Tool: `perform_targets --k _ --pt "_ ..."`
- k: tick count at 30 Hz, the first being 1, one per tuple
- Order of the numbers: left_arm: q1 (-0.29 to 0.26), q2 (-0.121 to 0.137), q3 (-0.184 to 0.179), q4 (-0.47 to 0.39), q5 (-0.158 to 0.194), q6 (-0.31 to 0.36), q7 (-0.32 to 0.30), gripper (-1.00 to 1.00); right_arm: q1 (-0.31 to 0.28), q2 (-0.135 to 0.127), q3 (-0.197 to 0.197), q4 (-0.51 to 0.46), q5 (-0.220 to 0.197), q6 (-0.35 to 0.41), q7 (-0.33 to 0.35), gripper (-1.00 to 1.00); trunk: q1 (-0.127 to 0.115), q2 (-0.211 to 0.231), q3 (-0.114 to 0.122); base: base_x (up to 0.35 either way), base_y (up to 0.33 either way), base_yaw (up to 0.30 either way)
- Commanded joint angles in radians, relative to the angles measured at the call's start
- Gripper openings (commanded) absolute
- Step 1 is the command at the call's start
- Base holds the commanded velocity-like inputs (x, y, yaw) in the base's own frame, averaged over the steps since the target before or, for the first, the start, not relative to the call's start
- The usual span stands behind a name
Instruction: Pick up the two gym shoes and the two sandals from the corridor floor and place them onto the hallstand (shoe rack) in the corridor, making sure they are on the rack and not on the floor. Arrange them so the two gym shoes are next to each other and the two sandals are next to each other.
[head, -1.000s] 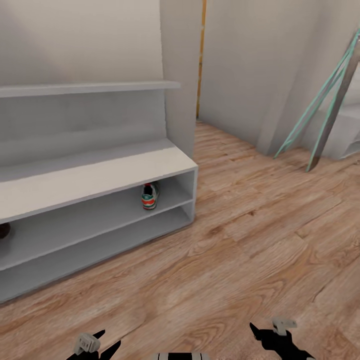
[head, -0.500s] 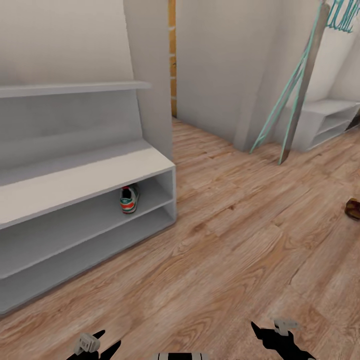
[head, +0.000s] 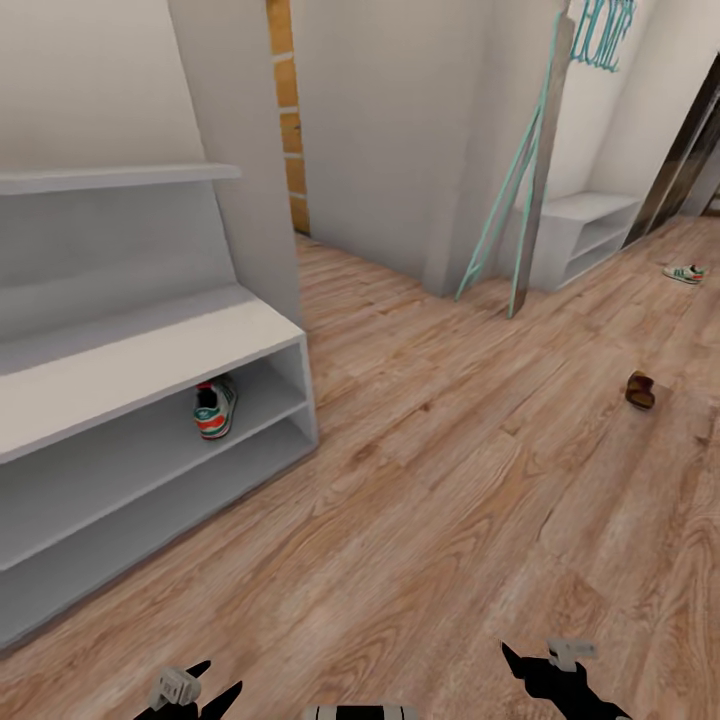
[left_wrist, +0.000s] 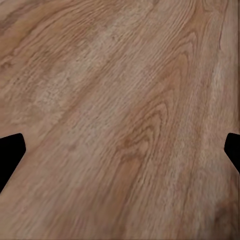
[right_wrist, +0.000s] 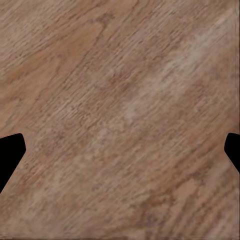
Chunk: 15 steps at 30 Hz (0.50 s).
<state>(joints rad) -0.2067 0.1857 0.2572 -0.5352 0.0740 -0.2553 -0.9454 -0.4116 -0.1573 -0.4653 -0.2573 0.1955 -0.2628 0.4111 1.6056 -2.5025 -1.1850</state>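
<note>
One gym shoe lies on the upper open shelf of the pale grey hallstand, near its right end. A second gym shoe lies on the corridor floor at the far right. A dark brown sandal sits on the floor, nearer and right of centre. My left gripper and right gripper hang low at the head view's bottom edge, far from all the shoes. Both wrist views look down at bare planks, with the left gripper and right gripper open and holding nothing.
A plain white low two-shelf unit stands against the far wall. A teal-framed leaning stand rests beside it. A white wall corner juts out behind the hallstand. Wide open floor lies between me and the sandal.
The camera has swung right, so the hallstand and its shoe shifted left in the picture. The sandal and then the far gym shoe came into view. Both grippers hold the same pose.
</note>
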Motion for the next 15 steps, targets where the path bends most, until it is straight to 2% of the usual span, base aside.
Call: perform_targets --k 1,15 --pt "0.0 0.0 0.002 0.001 0.001 -0.004 -0.004 1.0 -0.001 0.0 -0.009 0.001 0.01 -0.004 0.005 1.0 0.0 0.0 -0.001 0.0 0.0 -0.274" --pt "0.0 0.0 0.002 0.003 0.003 -0.004 -0.004 1.0 -0.001 0.001 -0.009 0.003 0.01 -0.004 0.005 1.0 0.0 0.0 -0.001 0.011 0.0 -0.274"
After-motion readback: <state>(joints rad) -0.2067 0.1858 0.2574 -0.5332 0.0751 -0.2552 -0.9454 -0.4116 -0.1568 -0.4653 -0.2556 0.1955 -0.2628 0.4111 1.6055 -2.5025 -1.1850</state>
